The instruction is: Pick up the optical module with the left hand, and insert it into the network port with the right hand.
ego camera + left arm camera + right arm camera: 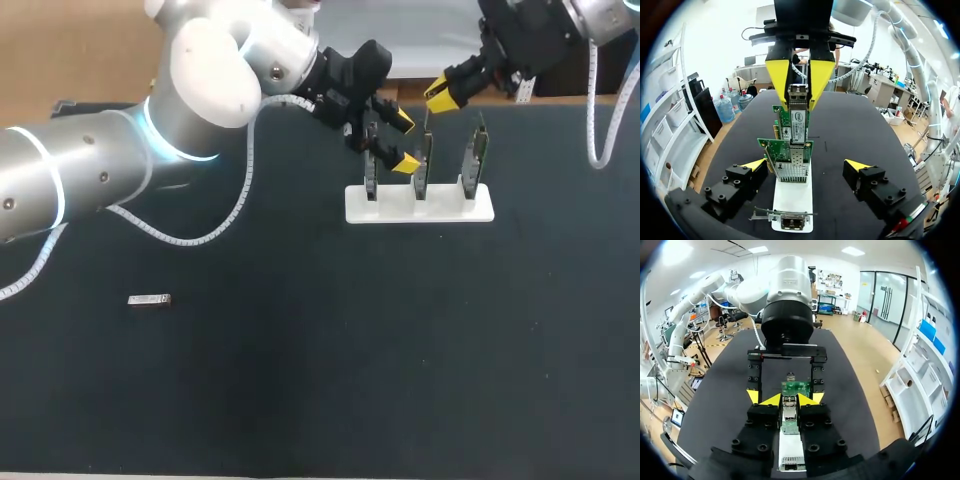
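Note:
A white stand [420,204] holds three upright green network cards [424,165]. My right gripper [440,97] hangs over the middle card, shut on a silver optical module [798,96], which also shows between its yellow tips [789,412]. My left gripper [404,142] stands open at the stand's left end, its fingers [755,165] wide apart either side of the row of cards [788,155] and touching nothing. In the right wrist view the left gripper's fingertips [753,396] show just ahead of my right gripper [789,401]. Another silver module [149,300] lies flat on the black mat, far left.
The left arm's white cable [200,238] loops onto the black table [330,360] well to the left of the stand. The right arm's cable [600,140] hangs at the far right.

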